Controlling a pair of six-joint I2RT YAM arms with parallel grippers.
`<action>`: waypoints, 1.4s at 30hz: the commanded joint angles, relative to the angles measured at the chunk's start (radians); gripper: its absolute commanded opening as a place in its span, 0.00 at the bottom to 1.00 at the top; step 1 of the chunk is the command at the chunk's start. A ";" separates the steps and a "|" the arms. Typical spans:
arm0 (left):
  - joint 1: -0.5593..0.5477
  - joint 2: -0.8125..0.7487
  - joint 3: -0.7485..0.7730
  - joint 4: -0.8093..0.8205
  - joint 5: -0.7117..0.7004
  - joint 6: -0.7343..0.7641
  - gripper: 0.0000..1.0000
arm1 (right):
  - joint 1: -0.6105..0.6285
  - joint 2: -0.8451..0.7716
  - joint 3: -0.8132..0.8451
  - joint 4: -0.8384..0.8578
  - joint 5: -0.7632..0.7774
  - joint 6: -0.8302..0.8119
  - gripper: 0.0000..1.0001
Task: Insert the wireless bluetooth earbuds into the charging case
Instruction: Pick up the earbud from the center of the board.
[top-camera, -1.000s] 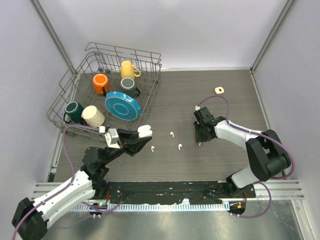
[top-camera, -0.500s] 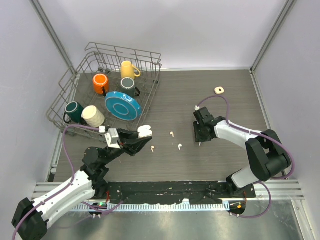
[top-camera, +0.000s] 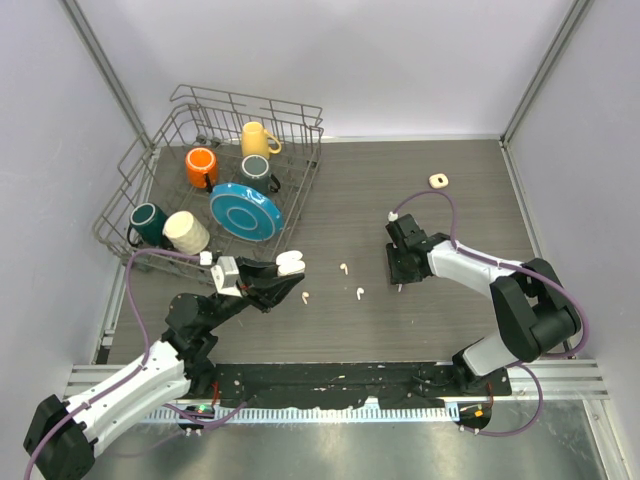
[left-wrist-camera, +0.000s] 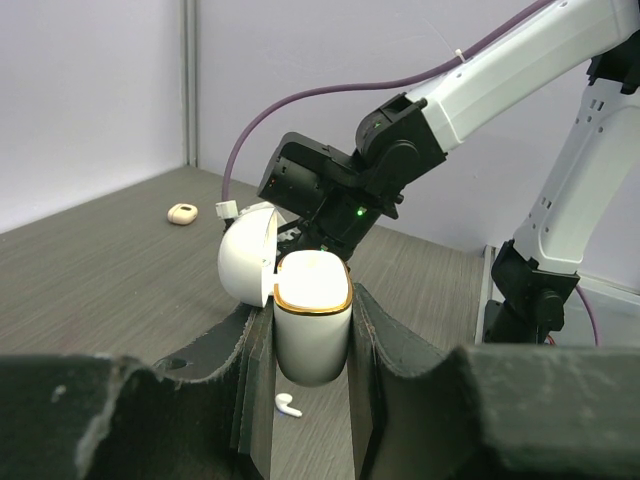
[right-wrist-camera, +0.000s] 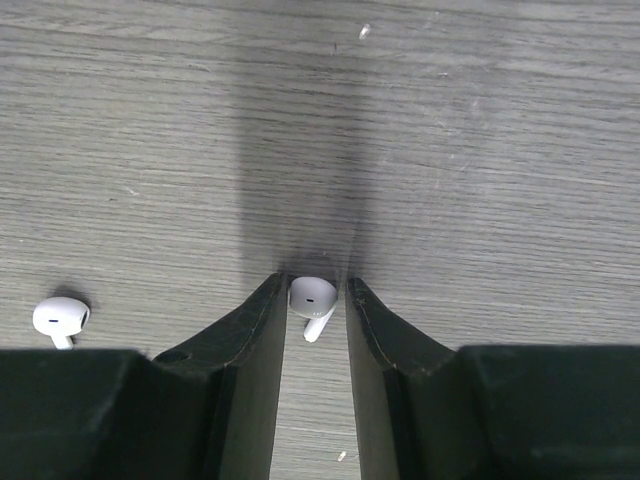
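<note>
The left hand (top-camera: 285, 280) clenches the open charging case (left-wrist-camera: 312, 335), its lid tipped back. Beyond it, three earbuds (top-camera: 359, 293) lie loose on the desk (top-camera: 450, 330). The right hand (top-camera: 401, 278) straddles a fourth earbud (right-wrist-camera: 312, 296) lying on the desk; whether it pinches it, I cannot tell.
</note>
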 joint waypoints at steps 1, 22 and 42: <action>-0.002 -0.002 0.033 0.038 -0.013 0.019 0.00 | 0.008 0.019 0.027 0.020 0.016 -0.011 0.35; -0.004 -0.002 0.031 0.033 -0.013 0.013 0.00 | 0.015 0.014 0.030 0.004 0.025 -0.008 0.34; -0.004 -0.008 0.025 0.030 -0.011 0.013 0.00 | 0.017 0.010 0.025 -0.005 0.025 0.004 0.27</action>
